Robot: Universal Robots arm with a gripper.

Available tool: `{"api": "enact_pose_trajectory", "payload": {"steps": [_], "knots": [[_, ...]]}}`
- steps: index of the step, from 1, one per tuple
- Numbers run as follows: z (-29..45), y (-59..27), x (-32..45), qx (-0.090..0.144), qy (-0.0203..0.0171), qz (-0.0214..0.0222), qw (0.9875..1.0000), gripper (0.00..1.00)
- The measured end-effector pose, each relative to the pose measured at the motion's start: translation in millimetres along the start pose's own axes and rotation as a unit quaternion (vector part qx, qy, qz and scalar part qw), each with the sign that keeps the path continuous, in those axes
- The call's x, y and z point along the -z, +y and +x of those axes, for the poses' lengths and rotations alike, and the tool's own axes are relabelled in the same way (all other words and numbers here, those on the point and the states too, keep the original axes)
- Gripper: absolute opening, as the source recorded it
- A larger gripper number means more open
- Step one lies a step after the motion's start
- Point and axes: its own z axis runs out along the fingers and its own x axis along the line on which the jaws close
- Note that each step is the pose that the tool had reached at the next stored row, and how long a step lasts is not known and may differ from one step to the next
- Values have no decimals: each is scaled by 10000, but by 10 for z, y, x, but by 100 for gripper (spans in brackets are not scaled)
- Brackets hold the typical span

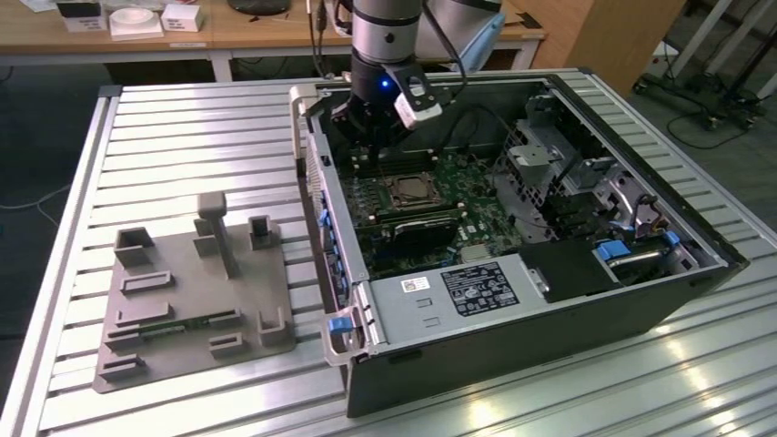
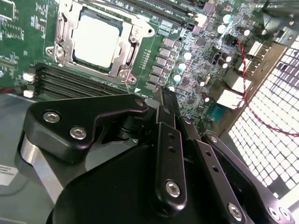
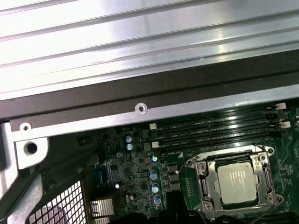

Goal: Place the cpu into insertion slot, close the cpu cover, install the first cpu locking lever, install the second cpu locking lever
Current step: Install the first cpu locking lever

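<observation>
Fingertips [image 2: 163, 105] of the black gripper [image 2: 161, 92] press together in the second wrist view, holding nothing. We see it hang in the upper middle of the exterior view, over the green circuit board [image 1: 468, 177]. Near that view's centre, the small silvery-grey square cpu [image 1: 409, 191] sits in the square metal-rimmed insertion slot [image 3: 192, 164], with the thin silver cpu cover [image 2: 63, 35] flat around it. Faint grey print marks the cpu's lid.

Bright light from above left glare streaks on the ribbed metal table [image 1: 522, 401] in the exterior view. The cpu [image 2: 97, 42] washed out nearly white in the second wrist view, while the computer case [image 1: 510, 355] interior lay shadowed.
</observation>
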Motion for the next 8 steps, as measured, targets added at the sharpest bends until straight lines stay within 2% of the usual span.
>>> {"api": "enact_pose_trajectory", "payload": {"steps": [8], "knots": [[25, 118, -33, 67, 4, -19, 10000, 10]]}}
